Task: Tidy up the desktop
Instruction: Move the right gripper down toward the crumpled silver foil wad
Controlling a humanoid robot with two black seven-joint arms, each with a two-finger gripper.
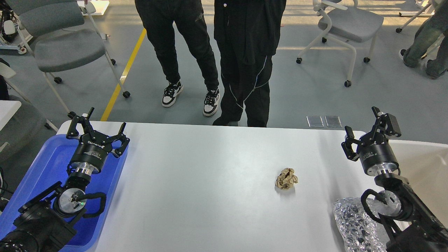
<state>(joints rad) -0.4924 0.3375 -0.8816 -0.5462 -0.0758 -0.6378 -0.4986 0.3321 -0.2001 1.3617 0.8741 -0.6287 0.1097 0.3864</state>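
The white desktop [210,182] fills the lower middle of the head view. A crumpled brown paper ball [286,179] lies on it, right of centre. A crinkled silver foil piece [353,224] rests near the front right, partly under my right arm. My left gripper [99,130] hangs open over the blue tray's far right corner, nothing between its fingers. Over the desktop's right edge, my right gripper [364,128] is open and empty, up and to the right of the paper ball.
A blue plastic tray [45,164] sits at the desktop's left end and a beige bin [423,164] at its right end. Two people [241,63] stand just beyond the far edge. Wheeled chairs [63,45] stand on the floor behind.
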